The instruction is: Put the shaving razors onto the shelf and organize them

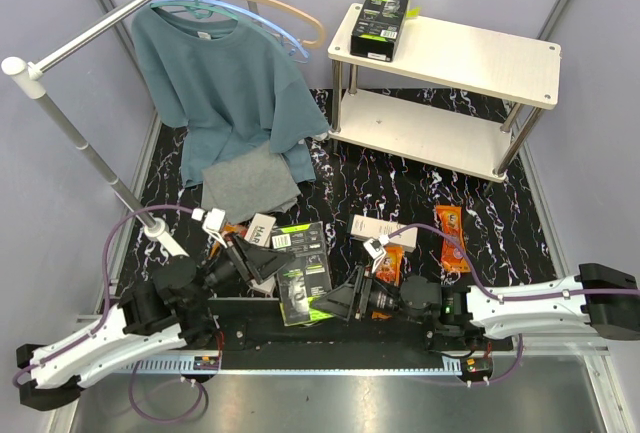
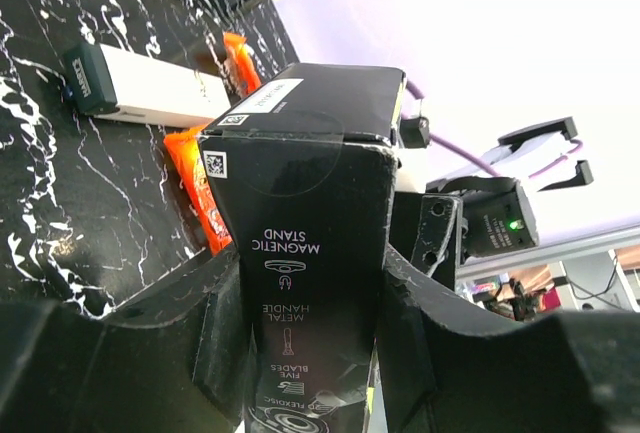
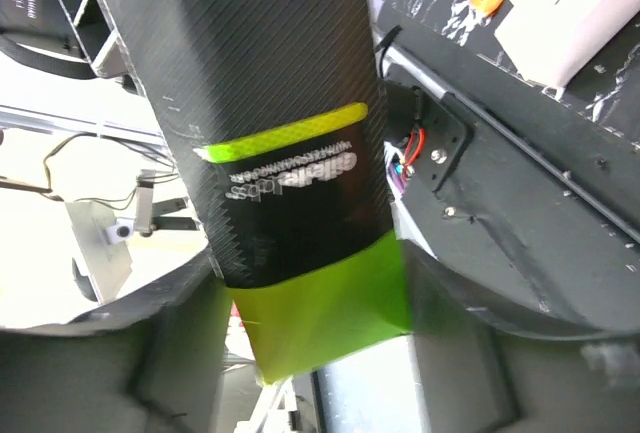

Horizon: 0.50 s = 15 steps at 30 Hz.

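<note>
At the far left a metal clothes rail [image 1: 90, 38] carries a teal T-shirt [image 1: 225, 73] on hangers. A folded grey cloth [image 1: 250, 185] lies on the black marbled mat [image 1: 400, 178] just below the shirt.

At the near left, the left gripper [image 1: 262, 265] pinches a black-and-lime razor box [image 1: 305, 278]. In its wrist view both fingers [image 2: 150, 323] press the sides of the face printed "MAGNETIC STAND". A slim white Harry's box [image 1: 262, 230] lies just beyond that gripper. The pinched box sits over the near middle of the mat, between the two arms.

The right gripper [image 1: 340, 303] meets the same box from the right. Its wrist view shows the lime-green end lying between its fingers [image 3: 500, 313], but I cannot tell whether they press it or stand just off it.

Right of centre a second white razor box [image 1: 383, 227] lies flat. One orange blister pack [image 1: 390, 265] lies just on its near side and another orange pack [image 1: 452, 238] lies to its right.

At the far right stands the two-tier shelf [image 1: 480, 58]. A second black-and-lime box [image 1: 383, 21] rests on the left end of its top board.
</note>
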Available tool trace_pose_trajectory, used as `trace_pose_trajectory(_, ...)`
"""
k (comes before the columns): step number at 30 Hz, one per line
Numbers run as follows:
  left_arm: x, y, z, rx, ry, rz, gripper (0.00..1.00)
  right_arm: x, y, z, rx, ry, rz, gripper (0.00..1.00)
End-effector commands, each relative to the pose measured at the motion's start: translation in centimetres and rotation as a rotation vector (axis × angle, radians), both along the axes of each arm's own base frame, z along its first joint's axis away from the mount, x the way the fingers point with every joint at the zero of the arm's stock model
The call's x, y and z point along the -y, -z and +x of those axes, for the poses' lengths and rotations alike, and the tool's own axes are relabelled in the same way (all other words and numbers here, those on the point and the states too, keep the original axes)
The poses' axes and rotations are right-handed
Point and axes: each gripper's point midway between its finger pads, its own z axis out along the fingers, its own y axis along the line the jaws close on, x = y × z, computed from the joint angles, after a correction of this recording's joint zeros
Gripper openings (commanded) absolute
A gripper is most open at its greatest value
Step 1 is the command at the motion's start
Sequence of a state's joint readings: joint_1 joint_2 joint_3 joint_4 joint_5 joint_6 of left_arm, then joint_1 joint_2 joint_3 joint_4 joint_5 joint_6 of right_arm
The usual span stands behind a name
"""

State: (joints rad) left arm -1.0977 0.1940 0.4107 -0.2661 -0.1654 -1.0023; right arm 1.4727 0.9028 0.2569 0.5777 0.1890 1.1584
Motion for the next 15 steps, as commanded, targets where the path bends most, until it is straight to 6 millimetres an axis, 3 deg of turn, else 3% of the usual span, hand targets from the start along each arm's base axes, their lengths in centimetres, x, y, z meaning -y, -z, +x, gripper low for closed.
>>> trace_pose_trajectory(1,-1.7,-7.1,0.6,0.086,-0.074,-0.196,0.0,-0.1,-1.3,-0.7,-0.005,-0.032,0.066,0.59)
trace_pose_trajectory(3,-1.7,-7.0,0.6,0.085,-0.076,-0.189,0.0,-0.1,-1.3,-0.7,-0.007,-0.035,0.073,0.51)
trace_pose_trajectory(4,-1.7,-6.9,0.7,0.083,-0.076,-0.187,0.0,-0.1,-1.4,-0.7,-0.007,-0.035,0.078,0.41)
trace_pose_trajectory(7,-1.6,-6.7,0.7,0.078,-0.076,-0.172,0.03,-0.3,-1.4,-0.8,-0.002,-0.038,0.078,0.3)
trace_pose_trajectory(11,-1.3,-5.9,0.9,0.067,-0.076,-0.133,0.08,-0.6,-1.4,-0.8,0.004,-0.043,0.06,0.23)
trace_pose_trajectory(12,-1.3,-5.7,0.9,0.062,-0.076,-0.12,0.12,-0.7,-1.7,-0.7,0.008,-0.04,0.061,0.22)
trace_pose_trajectory(13,-1.1,-5.5,0.9,0.061,-0.073,-0.1,0.26,-0.7,-1.6,-0.8,0.009,-0.042,0.056,0.21)
trace_pose_trajectory(15,-1.3,-5.0,1.0,0.058,-0.078,-0.047,0.43,-0.9,-1.4,-0.6,0.009,-0.037,0.04,0.2)
